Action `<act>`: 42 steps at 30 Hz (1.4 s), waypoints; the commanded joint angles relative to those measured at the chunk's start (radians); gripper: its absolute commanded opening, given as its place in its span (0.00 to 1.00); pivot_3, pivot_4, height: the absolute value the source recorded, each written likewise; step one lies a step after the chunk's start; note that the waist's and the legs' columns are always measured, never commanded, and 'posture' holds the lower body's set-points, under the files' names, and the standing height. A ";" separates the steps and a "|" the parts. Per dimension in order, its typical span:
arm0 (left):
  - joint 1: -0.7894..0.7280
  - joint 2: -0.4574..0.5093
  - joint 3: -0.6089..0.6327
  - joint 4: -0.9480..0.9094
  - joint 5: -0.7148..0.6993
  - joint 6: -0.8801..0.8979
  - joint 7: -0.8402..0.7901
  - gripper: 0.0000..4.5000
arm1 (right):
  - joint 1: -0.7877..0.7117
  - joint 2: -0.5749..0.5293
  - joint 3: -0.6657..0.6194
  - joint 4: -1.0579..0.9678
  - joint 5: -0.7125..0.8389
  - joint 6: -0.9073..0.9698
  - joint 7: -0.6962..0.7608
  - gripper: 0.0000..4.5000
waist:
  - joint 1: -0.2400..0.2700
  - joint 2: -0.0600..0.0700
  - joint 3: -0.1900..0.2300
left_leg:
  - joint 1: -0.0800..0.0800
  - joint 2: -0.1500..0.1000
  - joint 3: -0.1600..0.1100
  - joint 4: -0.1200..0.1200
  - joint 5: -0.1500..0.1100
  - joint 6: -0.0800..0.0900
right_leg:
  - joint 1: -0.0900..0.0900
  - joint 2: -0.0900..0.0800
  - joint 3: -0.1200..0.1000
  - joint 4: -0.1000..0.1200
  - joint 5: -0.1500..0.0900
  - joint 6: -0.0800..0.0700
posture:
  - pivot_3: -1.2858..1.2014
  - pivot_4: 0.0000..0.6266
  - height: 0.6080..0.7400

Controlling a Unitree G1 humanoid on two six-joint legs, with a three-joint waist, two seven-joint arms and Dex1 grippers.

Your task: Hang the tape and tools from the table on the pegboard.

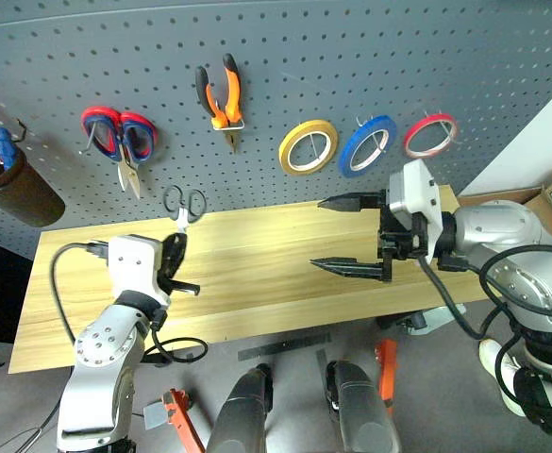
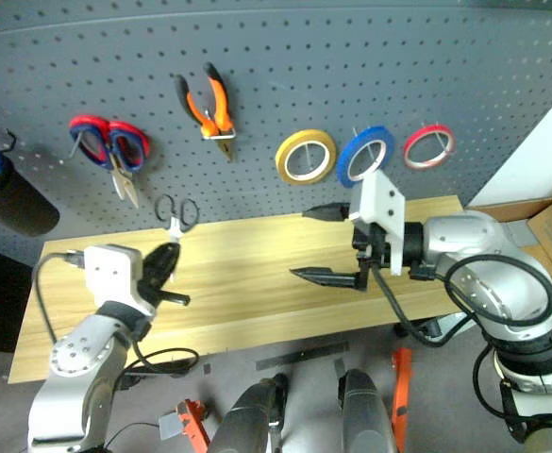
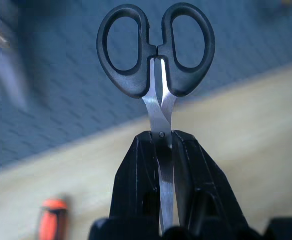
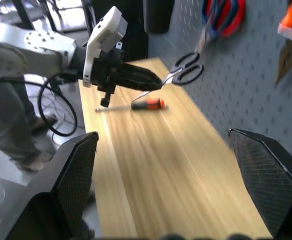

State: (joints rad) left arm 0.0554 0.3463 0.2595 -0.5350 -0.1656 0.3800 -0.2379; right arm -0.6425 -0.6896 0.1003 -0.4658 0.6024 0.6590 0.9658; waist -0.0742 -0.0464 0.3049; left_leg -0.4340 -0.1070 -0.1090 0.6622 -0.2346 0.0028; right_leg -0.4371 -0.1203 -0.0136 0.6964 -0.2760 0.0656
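- a dark cup (image 1: 16,189) hangs at the far left of the pegboard (image 1: 285,57), with red and blue things in it that i cannot make out.
- one pair of red-and-blue scissors (image 1: 120,137) hangs there with its loops on a hook and its blades down.
- the left gripper (image 1: 176,247) is clenched on the blades of the black scissors (image 1: 184,202), so the two finger loops stick up free toward the pegboard; that hold suits slipping a loop over a hook.
- one screwdriver (image 4: 136,105) lies on the bench (image 1: 257,264) just beside the left gripper, not yet hung.
- one pair of pliers (image 1: 221,99) already hangs on the pegboard, nose down.
- three tape rolls hang in a row: the yellow roll (image 1: 308,147), the blue tape (image 1: 367,144), the red roll (image 1: 430,135), each by its centre hole.
- the right gripper (image 1: 351,234) is released and spread wide over the bench, grasping nothing.
- count of the task's things: two hung, one in hand, one on the bench.
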 commanded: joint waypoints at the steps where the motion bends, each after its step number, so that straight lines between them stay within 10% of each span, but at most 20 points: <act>1: 0.014 -0.012 0.052 -0.090 0.027 -0.049 0.052 0.02 | -0.023 0.006 -0.019 0.034 -0.014 -0.081 0.046 1.00 | 0.005 0.000 -0.018 | 0.000 0.000 0.000 0.000 0.000 0.000 | 0.000 0.000 0.000 0.000 0.000 0.000 | 0.49 0.28 1.00; 14: -0.075 -0.036 0.114 -0.119 0.000 -0.039 0.141 0.02 | -0.089 0.079 0.022 0.190 -0.104 -0.216 0.101 1.00 | 0.054 0.002 -0.104 | 0.010 0.004 -0.003 0.000 0.000 0.000 | 0.017 0.012 0.000 -0.013 0.006 0.002 | 0.52 0.17 1.00; 42: -0.195 0.081 0.089 0.087 -0.055 0.143 0.040 0.02 | -0.102 0.102 0.037 0.192 -0.141 -0.219 0.119 1.00 | 0.061 0.002 -0.112 | 0.017 0.013 0.000 0.000 0.000 -0.002 | 0.022 0.022 0.004 -0.017 0.012 -0.002 | 0.51 0.22 1.00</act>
State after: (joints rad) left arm -0.1223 0.4073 0.3392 -0.4382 -0.2182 0.5248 -0.1886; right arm -0.7295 -0.5870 0.1437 -0.2355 0.4532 0.4476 1.0811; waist -0.0135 -0.0440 0.1929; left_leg -0.4166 -0.0940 -0.1090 0.6619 -0.2350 0.0010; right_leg -0.4154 -0.0986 -0.0097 0.6796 -0.2637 0.0634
